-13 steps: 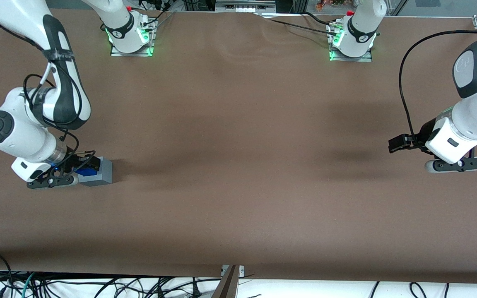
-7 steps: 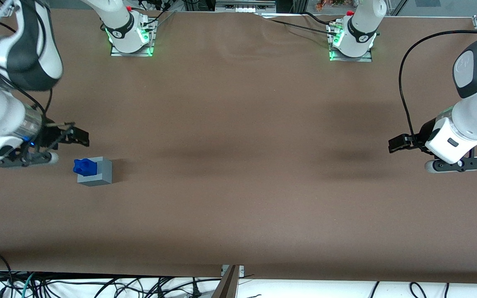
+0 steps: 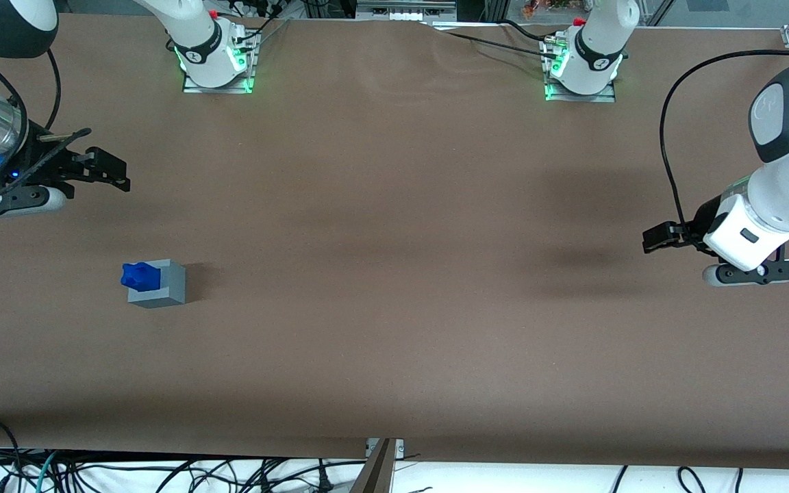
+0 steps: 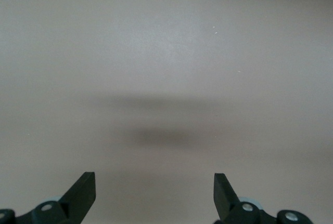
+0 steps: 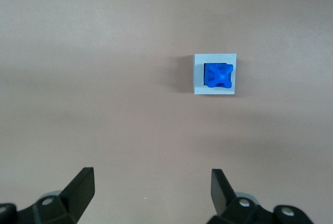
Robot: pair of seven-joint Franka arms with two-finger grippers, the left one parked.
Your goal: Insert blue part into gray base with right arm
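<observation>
The blue part (image 3: 139,274) sits in the recess of the gray base (image 3: 167,285), standing up out of its top, toward the working arm's end of the table. My right gripper (image 3: 108,168) is open and empty. It hangs above the table, farther from the front camera than the base and well apart from it. In the right wrist view the blue part (image 5: 218,75) fills the square recess of the gray base (image 5: 198,86), far ahead of the wide-open gripper (image 5: 152,178), with bare table between them.
The brown table cover (image 3: 394,287) spreads around the base. Two arm mounts with green lights (image 3: 218,63) (image 3: 581,68) stand at the table edge farthest from the front camera. Loose cables (image 3: 161,472) lie past the near edge.
My gripper was at the gray base with the blue part between its fingers. It has let go, risen and drawn away from the front camera. The blue part stays in the base.
</observation>
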